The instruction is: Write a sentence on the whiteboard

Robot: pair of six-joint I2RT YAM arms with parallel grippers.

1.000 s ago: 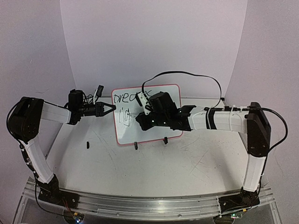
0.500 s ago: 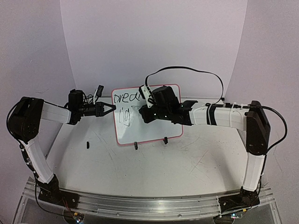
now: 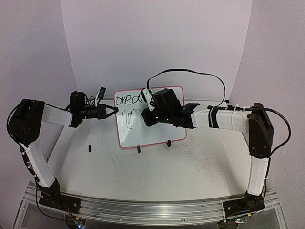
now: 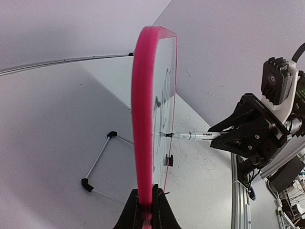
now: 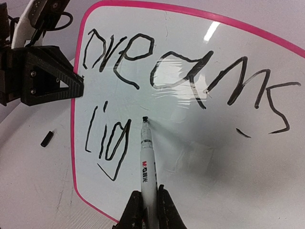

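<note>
The whiteboard (image 3: pixel 157 132) stands upright on the table with its pink frame; the left wrist view sees it edge-on (image 4: pixel 143 109). My left gripper (image 3: pixel 113 110) (image 4: pixel 147 202) is shut on its left edge. The sentence (image 5: pixel 143 52) reads "dreams" on the top line and "lig" (image 5: pixel 107 140) below. My right gripper (image 5: pixel 148 202) (image 3: pixel 144 117) is shut on a white marker (image 5: pixel 147 162) (image 4: pixel 198 136). The marker's black tip touches the board just right of "lig".
A small black marker cap (image 3: pixel 89 147) (image 5: pixel 46 139) lies on the table left of the board. Two black clip feet (image 3: pixel 138 149) (image 3: pixel 168 143) hold its lower edge. A wire stand (image 4: pixel 97 162) lies behind it. A black cable (image 3: pixel 190 74) arcs above the right arm.
My right gripper has carried the marker up the board to a spot just right of "lig", then nearly stopped. The left arm and the board have not moved.
</note>
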